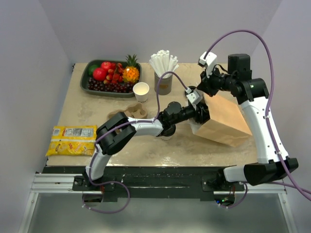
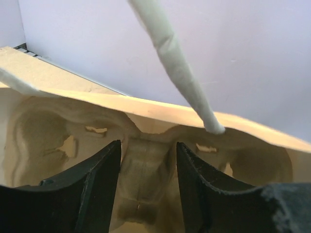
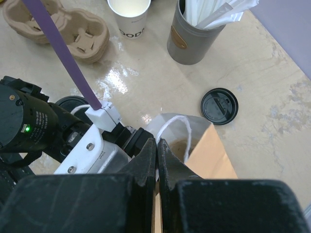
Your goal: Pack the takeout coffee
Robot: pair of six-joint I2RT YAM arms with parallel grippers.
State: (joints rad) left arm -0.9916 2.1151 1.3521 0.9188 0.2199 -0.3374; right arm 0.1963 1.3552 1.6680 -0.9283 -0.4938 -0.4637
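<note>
Take likely light, crushable white paper cup with round black lid (image 3: 68, 102) mid-wall, with left tool (image 2: 148, 145) part-open, empty, right tool (image 3: 157, 143) gripping brown paper bag (image 1: 226, 124).

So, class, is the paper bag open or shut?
Open. The left wrist view looks past the left tool into the bag, a moulded brown cup carrier inside it.

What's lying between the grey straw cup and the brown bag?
A black lid, flat on the table, between straw cup and bag. The right wrist view shows it.
</note>
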